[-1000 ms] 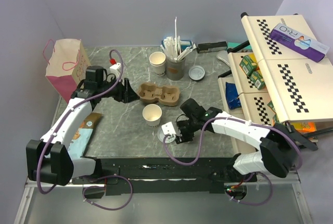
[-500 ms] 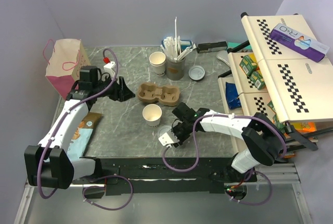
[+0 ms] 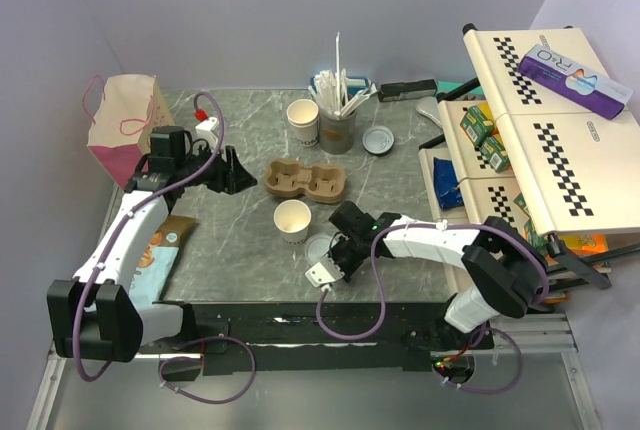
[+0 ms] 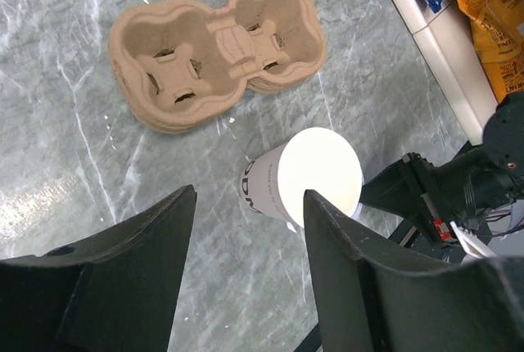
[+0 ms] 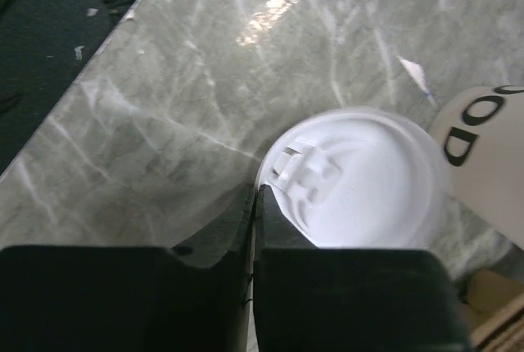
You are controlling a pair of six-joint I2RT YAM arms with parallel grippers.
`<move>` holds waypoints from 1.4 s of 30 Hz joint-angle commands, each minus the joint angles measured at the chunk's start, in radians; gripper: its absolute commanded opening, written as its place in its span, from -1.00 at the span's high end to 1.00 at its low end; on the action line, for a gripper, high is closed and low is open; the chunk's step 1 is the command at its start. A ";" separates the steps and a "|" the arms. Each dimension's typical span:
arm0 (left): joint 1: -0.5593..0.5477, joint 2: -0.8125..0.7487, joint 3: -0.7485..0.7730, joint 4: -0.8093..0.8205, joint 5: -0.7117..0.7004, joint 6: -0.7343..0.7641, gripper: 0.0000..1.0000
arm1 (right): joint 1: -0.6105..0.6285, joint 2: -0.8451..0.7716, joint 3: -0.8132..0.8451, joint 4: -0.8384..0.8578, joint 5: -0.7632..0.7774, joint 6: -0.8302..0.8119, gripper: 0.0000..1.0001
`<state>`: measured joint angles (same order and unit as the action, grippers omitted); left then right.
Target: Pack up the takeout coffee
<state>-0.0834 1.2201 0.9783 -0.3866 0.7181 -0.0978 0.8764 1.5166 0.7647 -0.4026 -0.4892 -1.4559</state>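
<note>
The takeout coffee cup (image 3: 292,220), off-white with a tan inside, stands upright in front of the brown two-cup tray (image 3: 305,180). Its round white lid (image 3: 318,248) lies flat on the table just right of the cup. My right gripper (image 3: 328,258) is shut on the lid's near rim; in the right wrist view the jaws (image 5: 260,194) pinch the edge of the lid (image 5: 360,180), with the cup (image 5: 487,164) beside it. My left gripper (image 3: 240,174) hangs open left of the tray, empty; its wrist view looks down on the cup (image 4: 303,176) and tray (image 4: 217,53).
A second paper cup (image 3: 302,120), a grey cup of straws and stirrers (image 3: 338,132) and another lid (image 3: 378,139) stand at the back. A pink paper bag (image 3: 122,128) is at the far left. A checkered snack rack (image 3: 520,150) fills the right side.
My right gripper moved left and down to the lid and closed on its rim. The left arm drew back slightly to the left, still open.
</note>
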 commanded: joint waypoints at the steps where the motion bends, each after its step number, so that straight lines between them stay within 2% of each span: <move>1: 0.005 0.024 0.042 0.008 0.021 0.015 -0.22 | -0.005 -0.077 -0.007 0.013 -0.012 0.023 1.00; 4: 0.005 0.045 0.060 0.017 0.036 0.026 -0.22 | -0.057 -0.170 0.045 -0.123 -0.046 0.041 1.00; 6: 0.005 0.062 0.069 0.015 0.041 0.043 -0.22 | -0.098 -0.200 0.122 -0.287 -0.112 0.094 1.00; 8: 0.005 0.067 0.071 0.026 0.041 0.052 -0.22 | -0.154 -0.191 0.278 -0.394 -0.181 0.184 1.00; 12: 0.005 0.048 0.043 0.054 0.040 0.087 -0.22 | -0.231 -0.058 0.591 -0.615 -0.358 0.411 1.00; 13: 0.004 0.042 0.030 0.058 0.037 0.128 -0.22 | -0.241 -0.027 0.695 -0.639 -0.383 0.448 1.00; 17: 0.001 -0.005 -0.003 0.066 0.037 0.179 -0.23 | -0.283 0.100 0.869 -0.680 -0.469 0.593 1.00; 19: -0.003 -0.016 -0.007 0.054 0.041 0.207 -0.27 | -0.313 0.175 0.963 -0.664 -0.563 0.682 1.00; 20: -0.007 -0.025 -0.006 0.043 0.040 0.213 -0.31 | -0.345 0.207 1.004 -0.667 -0.610 0.775 1.00; 21: -0.013 -0.031 -0.006 0.037 0.035 0.219 -0.52 | -0.359 0.277 1.075 -0.670 -0.671 0.834 1.00; 22: -0.019 -0.034 -0.007 0.034 0.031 0.224 -0.54 | -0.369 0.307 1.085 -0.660 -0.775 0.985 1.00; 23: -0.029 -0.047 -0.007 0.032 0.029 0.227 -0.54 | -0.375 0.313 1.064 -0.537 -0.829 1.081 1.00; 24: -0.033 -0.051 -0.012 0.031 0.026 0.228 -0.56 | -0.375 0.301 0.974 -0.439 -0.863 1.164 1.00; 25: -0.042 -0.062 -0.012 0.029 0.029 0.230 -0.56 | -0.376 0.289 0.929 -0.361 -0.921 1.310 1.00; 26: -0.045 -0.064 -0.013 0.028 0.033 0.231 -0.57 | -0.375 0.283 0.889 -0.190 -0.957 1.401 1.00; 27: -0.050 -0.065 -0.013 0.019 0.047 0.236 -0.57 | -0.376 0.286 0.815 -0.100 -0.995 1.509 1.00; 28: -0.061 -0.070 -0.012 0.012 0.052 0.245 -0.58 | -0.376 0.292 0.776 -0.006 -1.050 1.725 1.00; 29: -0.067 -0.070 -0.012 0.006 0.056 0.250 -0.58 | -0.376 0.298 0.739 0.195 -1.060 1.815 1.00; 32: -0.101 -0.067 -0.006 -0.021 0.073 0.276 -0.60 | -0.386 0.332 0.648 0.397 -1.083 2.049 1.00; 33: -0.111 -0.064 0.003 -0.032 0.075 0.283 -0.59 | -0.389 0.344 0.615 0.585 -1.086 2.115 1.00; 35: -0.137 -0.053 0.014 -0.063 0.081 0.303 -0.60 | -0.396 0.390 0.563 0.874 -1.083 2.458 1.00; 36: -0.142 -0.050 0.022 -0.067 0.084 0.306 -0.60 | -0.398 0.416 0.511 1.331 -1.075 2.625 1.00; 37: -0.154 -0.042 0.023 -0.072 0.083 0.311 -0.60 | -0.399 0.447 0.504 1.489 -1.069 2.904 1.00; 38: -0.159 -0.037 0.025 -0.081 0.081 0.316 -0.61 | -0.398 0.482 0.507 1.548 -1.072 2.942 1.00; 39: -0.167 -0.033 0.029 -0.086 0.077 0.319 -0.61 | -0.398 0.481 0.516 1.498 -1.081 2.904 1.00; 40: -0.179 -0.025 0.030 -0.089 0.075 0.328 -0.61 | -0.398 0.475 0.515 1.334 -1.072 2.782 1.00; 42: -0.188 -0.021 0.030 -0.077 0.057 0.329 -0.61 | -0.402 0.470 0.506 1.274 -1.048 2.734 1.00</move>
<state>-0.2504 1.1851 0.9710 -0.4553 0.7628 0.1902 0.4831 2.0026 1.2850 0.6533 -1.4609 1.1103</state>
